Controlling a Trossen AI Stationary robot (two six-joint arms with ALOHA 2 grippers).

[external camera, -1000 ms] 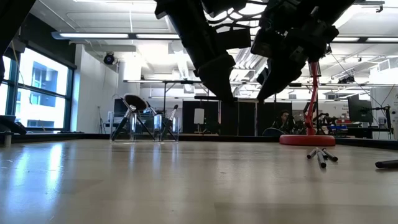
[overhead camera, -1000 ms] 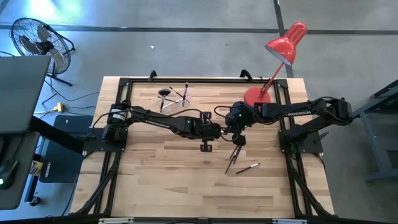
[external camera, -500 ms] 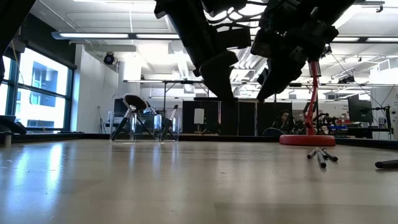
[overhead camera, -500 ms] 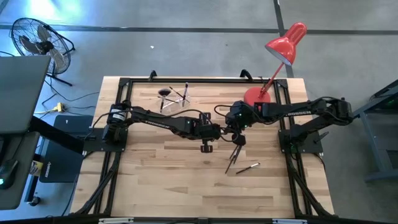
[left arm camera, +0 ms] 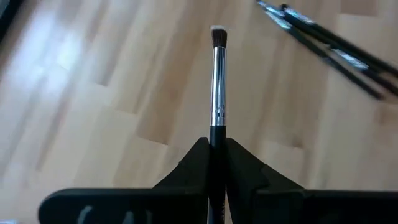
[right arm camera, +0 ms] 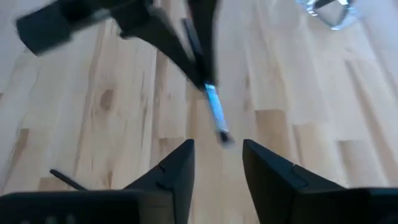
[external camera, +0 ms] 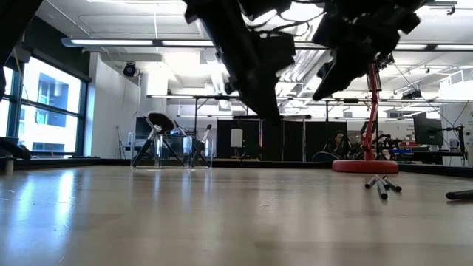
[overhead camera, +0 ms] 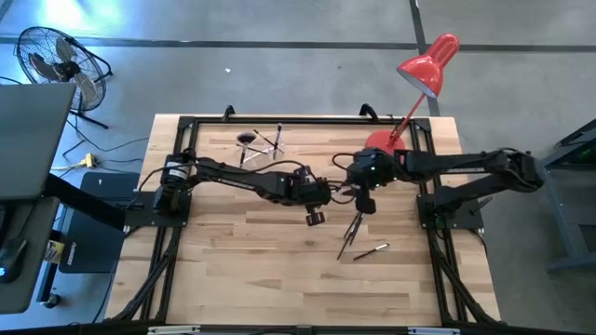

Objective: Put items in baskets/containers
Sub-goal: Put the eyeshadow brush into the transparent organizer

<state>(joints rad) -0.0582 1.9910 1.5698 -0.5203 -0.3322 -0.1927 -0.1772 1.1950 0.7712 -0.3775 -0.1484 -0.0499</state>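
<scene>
Between my two grippers, above the table [overhead camera: 279,270], my left gripper [left arm camera: 217,146] pinches a makeup brush [left arm camera: 217,81] by its dark handle, while my right gripper [right arm camera: 216,155] stands apart just beyond the bristles. It seems light, stiff, slippery; mid-handle suits.

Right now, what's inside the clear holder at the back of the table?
Several makeup brushes stand tilted inside the clear holder, one with a fluffy fan head. Their lower ends and exact count can't be made out.

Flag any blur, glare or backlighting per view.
Right wrist view: motion blur smears the brush and left gripper. Left wrist view: brush sharp, loose brushes soft. Low view: arms backlit into silhouettes, glare on the table. High view: evenly lit.
</scene>
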